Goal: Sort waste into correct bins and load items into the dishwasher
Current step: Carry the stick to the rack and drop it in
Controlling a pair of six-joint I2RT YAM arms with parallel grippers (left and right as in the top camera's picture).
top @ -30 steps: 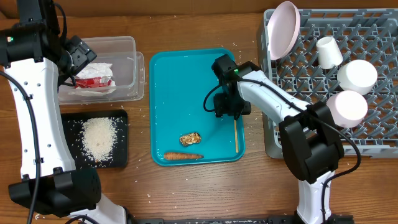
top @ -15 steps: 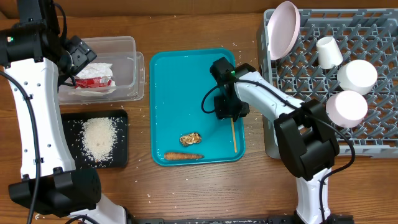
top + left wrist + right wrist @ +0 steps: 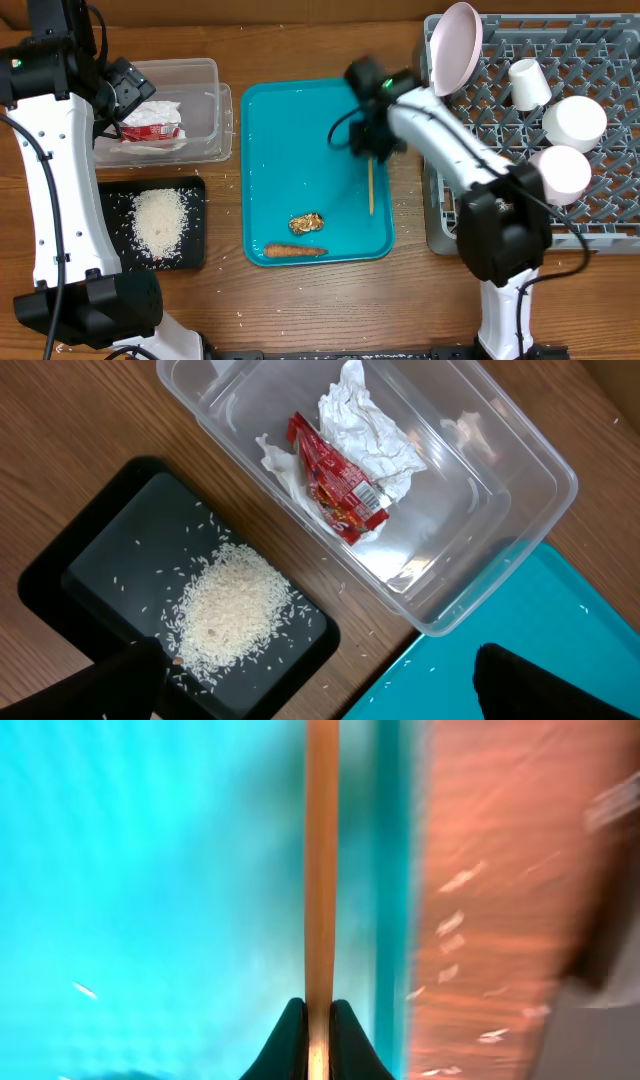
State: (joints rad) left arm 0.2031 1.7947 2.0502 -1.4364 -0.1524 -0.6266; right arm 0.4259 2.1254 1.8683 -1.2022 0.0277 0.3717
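While on skewer point(image 3: 320, 870) — right end effector point(image 3: 320, 1016)

Bright, even light from above, shadows soft. The right arm point(image 3: 440, 135) is smeared with blur; behind the wooden stick point(image 3: 321, 870) everything streaks, worst toward three o'clock.

The left gripper point(image 3: 126, 88) hangs with its jaws spread wide; the right gripper point(image 3: 318, 1025), arm stretched forward, pinches a thin stick point(image 3: 320, 860).
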